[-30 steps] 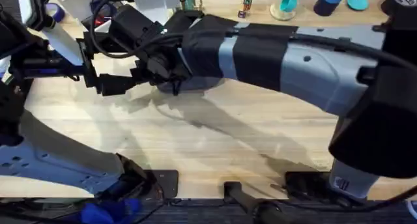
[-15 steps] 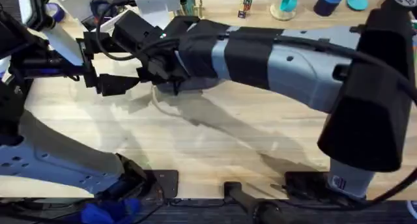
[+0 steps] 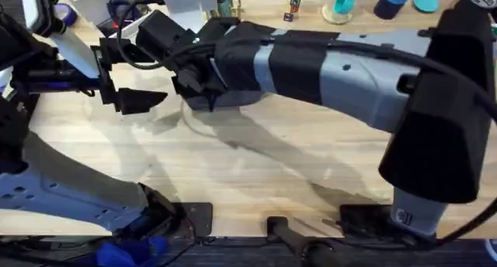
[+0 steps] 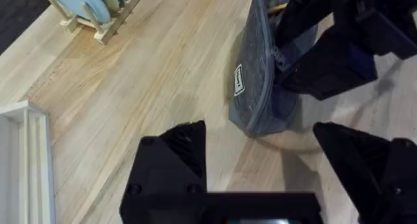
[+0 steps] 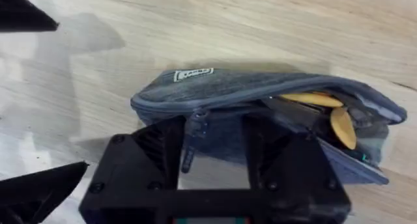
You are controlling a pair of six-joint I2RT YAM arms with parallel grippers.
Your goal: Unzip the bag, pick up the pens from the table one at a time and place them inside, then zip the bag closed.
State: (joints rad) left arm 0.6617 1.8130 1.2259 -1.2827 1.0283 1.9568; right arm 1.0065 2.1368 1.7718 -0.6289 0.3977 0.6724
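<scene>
The bag lies on the table toward the far side, left of centre, under the right arm that reaches across. Its zipper stands partly open at one end, where yellow items show inside; the end bearing the small label looks shut. The zipper pull hangs between the fingers of the right gripper, which is still closing on it. The left gripper hovers just beside the labelled end with its fingers spread wide and nothing held.

The step in hand appears to be working the zipper. To do it well, the right gripper should draw the pull straight along the zipper line, low and level, while the left gripper pins the bag's end so the fabric does not slide or bunch.
</scene>
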